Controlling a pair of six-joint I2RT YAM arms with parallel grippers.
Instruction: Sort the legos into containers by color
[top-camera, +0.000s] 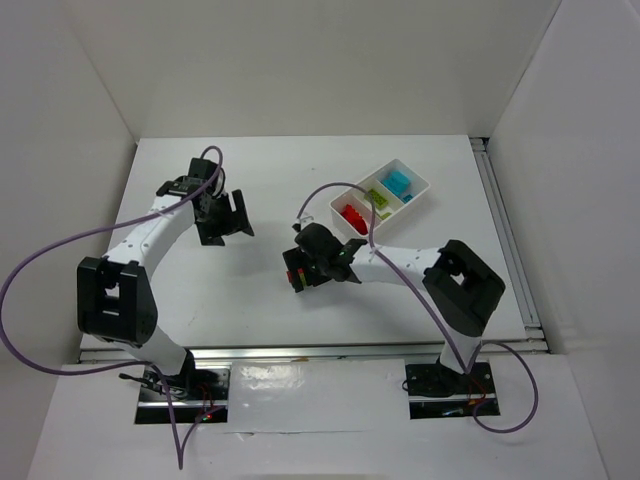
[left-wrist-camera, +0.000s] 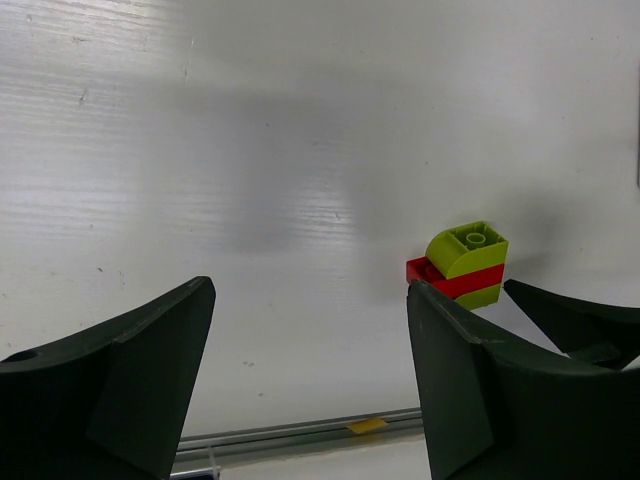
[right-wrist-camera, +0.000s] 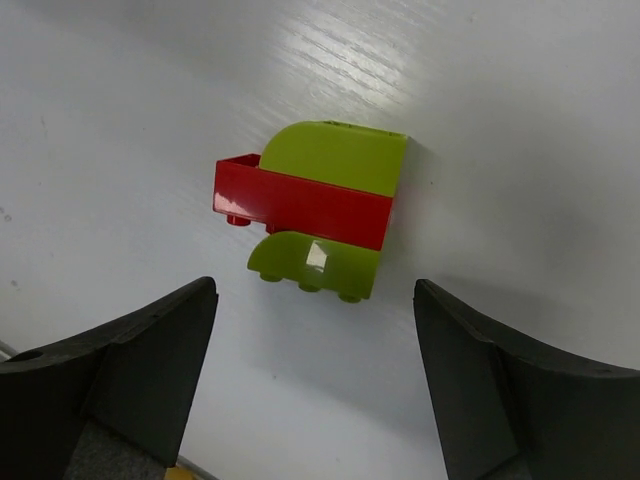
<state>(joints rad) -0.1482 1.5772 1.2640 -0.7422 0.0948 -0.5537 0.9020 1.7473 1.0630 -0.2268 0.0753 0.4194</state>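
Observation:
A stack of bricks, lime on top, red in the middle and lime below (right-wrist-camera: 318, 205), lies on the white table. My right gripper (right-wrist-camera: 312, 322) hovers open right over it, jaws on either side and not touching. In the top view the right gripper (top-camera: 300, 268) hides most of the stack (top-camera: 291, 275). My left gripper (top-camera: 232, 215) is open and empty, to the left of the stack. Its wrist view shows the stack (left-wrist-camera: 462, 262) ahead to the right of the left gripper (left-wrist-camera: 310, 300). The white tray (top-camera: 424, 187) holds red bricks (top-camera: 352, 216), lime bricks (top-camera: 380, 198) and cyan bricks (top-camera: 399, 182), each colour in its own compartment.
The tray stands at the back right of the table. White walls enclose the table on three sides. A metal rail (top-camera: 510, 250) runs along the right edge and another along the near edge (top-camera: 300, 352). One right gripper finger (left-wrist-camera: 580, 325) shows in the left wrist view.

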